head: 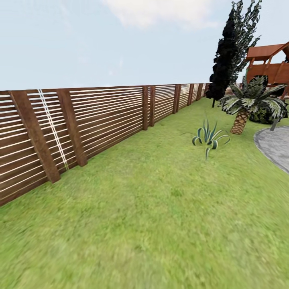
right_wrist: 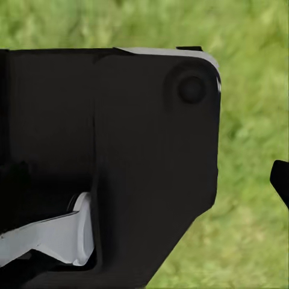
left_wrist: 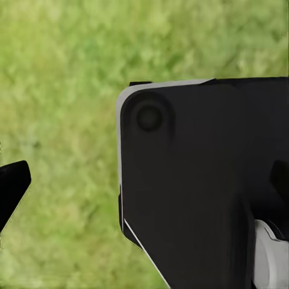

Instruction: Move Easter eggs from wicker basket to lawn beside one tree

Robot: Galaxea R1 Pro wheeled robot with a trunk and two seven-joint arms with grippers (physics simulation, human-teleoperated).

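Neither of my grippers lets me say whether it is released or clenched. On my left wrist camera, a big black slab of my own body blocks much of the picture, and a single dark fingertip of the left gripper pokes in at the edge, over blurred grass. My right wrist camera gives much the same: a black slab with a pale grey part tucked under it, and one dark fingertip of the right gripper at the edge, with grass behind it. With only one tip showing on each side, I cannot tell how the jaws stand or whether they hold anything.

My head camera gives the wider scene instead. Going by size: the lawn spreads across the whole foreground, and the brown slatted fence runs along its left side into the distance. A tall dark tree stands far off by the fence line, with a reddish wooden structure to its right. Nearer are a short palm, a patch of grey paving at the right edge, and a small spiky plant on the grass.
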